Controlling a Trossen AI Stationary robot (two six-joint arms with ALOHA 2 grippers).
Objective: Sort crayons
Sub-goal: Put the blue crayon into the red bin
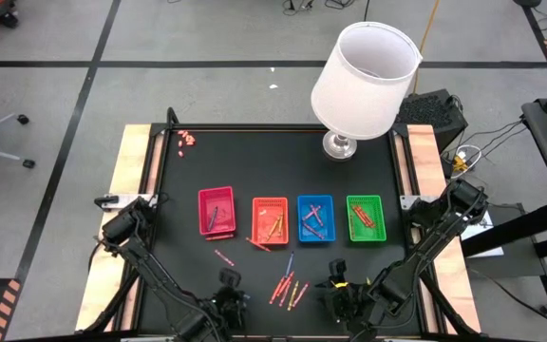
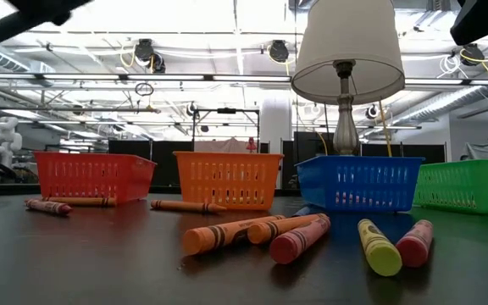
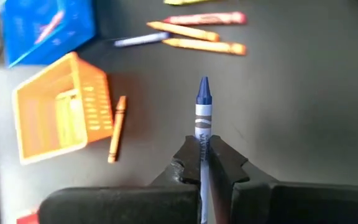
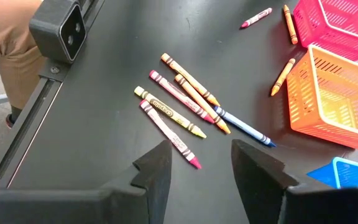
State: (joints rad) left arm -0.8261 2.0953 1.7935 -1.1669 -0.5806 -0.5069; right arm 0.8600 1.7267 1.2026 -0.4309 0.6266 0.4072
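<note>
The left pincer (image 3: 202,163) is clamped on a blue crayon (image 3: 202,112), held above the dark desk (image 3: 303,112) near the orange tray (image 3: 61,112). The right pincer (image 4: 201,165) stands apart, empty, over a loose cluster of crayons (image 4: 179,106) lying on the desk before the four trays (image 1: 291,217).

table (image 1: 254,161): matt black top, pale wood side rails | trays (image 2: 227,180): glossy plastic mesh | crayons (image 4: 173,112): paper-wrapped wax | lampshade (image 1: 367,81): white cloth | lamp base (image 1: 339,145): shiny metal
</note>
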